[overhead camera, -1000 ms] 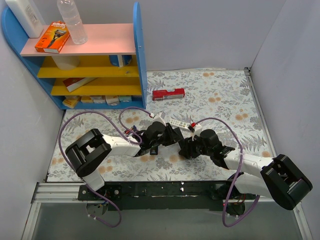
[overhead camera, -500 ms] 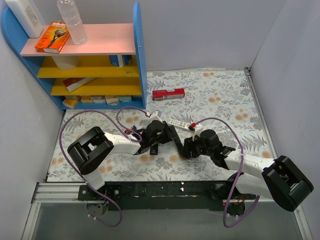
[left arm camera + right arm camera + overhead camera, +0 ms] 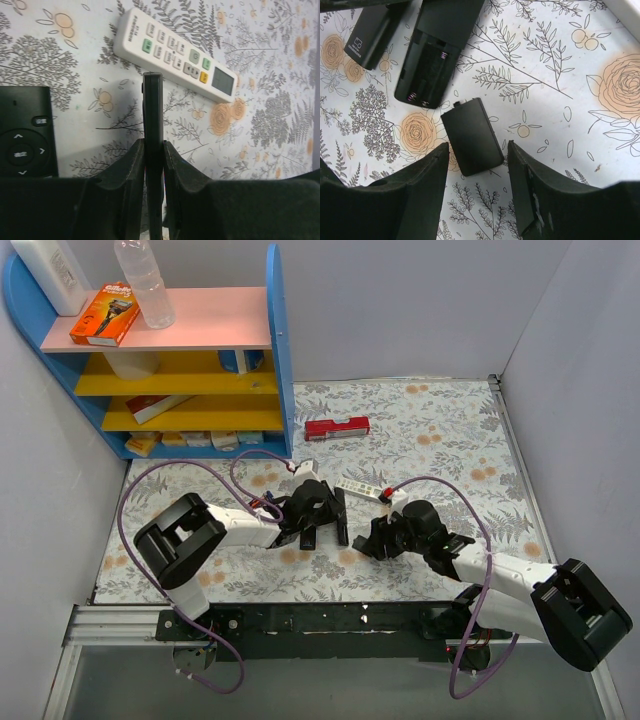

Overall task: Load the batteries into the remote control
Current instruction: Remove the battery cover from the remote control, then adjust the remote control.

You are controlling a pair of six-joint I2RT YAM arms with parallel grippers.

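My left gripper [image 3: 153, 145] is shut on the plain black remote control [image 3: 153, 100], which shows edge-on between the fingers. In the right wrist view the remote [image 3: 427, 65] shows its open battery bay with bare springs and no cells in it. Its black back cover [image 3: 472, 135] lies flat on the mat. My right gripper [image 3: 479, 150] is open just above the cover, one finger on each side, not touching it. In the top view the left gripper [image 3: 328, 520] and the right gripper [image 3: 365, 540] are close together mid-table. I see no batteries clearly.
A white remote [image 3: 175, 55] lies just beyond the held remote. A slimmer black remote with light button markings [image 3: 25, 135] lies to its left. A red flat box [image 3: 337, 428] lies farther back. A blue shelf unit [image 3: 200, 370] stands at the back left.
My left gripper has drawn back to the left a little with the remote. My right gripper has stayed nearly in place, over the back cover.
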